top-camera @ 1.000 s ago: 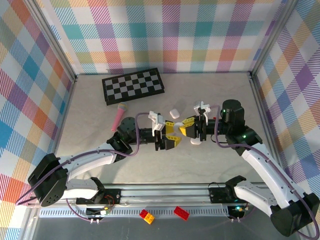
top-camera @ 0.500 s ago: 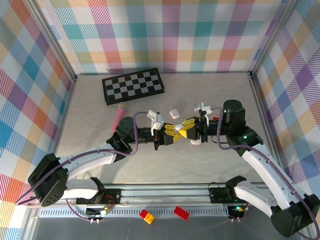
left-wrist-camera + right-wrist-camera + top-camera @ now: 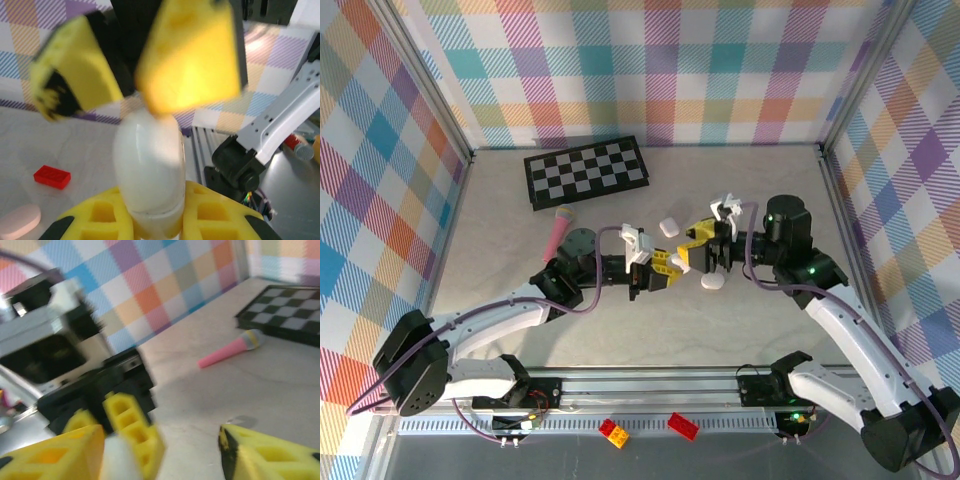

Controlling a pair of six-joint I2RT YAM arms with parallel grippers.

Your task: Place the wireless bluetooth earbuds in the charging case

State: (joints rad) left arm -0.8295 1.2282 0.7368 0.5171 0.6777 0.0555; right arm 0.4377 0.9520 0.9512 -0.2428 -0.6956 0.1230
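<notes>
top external: the two arms meet at mid-worktop [image 3: 660,335], left claw [image 3: 662,270] and right claw [image 3: 692,248] nose to nose.

left wrist view: left claw is pressed together on a white charging case [image 3: 150,165]. it pinches the lower end, so the case stands upright with its upper end offered to the other arm. right claw is spread, one yellow finger on either side of the case top; blur hides whether either finger touches it. judgement: a hand-over, or a steadying hold so the lid can be worked, with the case gripped low to leave the top free.

earbuds: too small to resolve; cannot tell if any sit inside the held case. loose on the worktop are a small white piece [image 3: 669,226] at 12 o'clock of the claws and a pale rounded one [image 3: 713,283] at 5 o'clock. either could be bud or case.

right wrist view: pink toy microphone [image 3: 230,351] and chessboard [image 3: 285,302] lie close together at 1 to 2 o'clock, out of the working area.
</notes>
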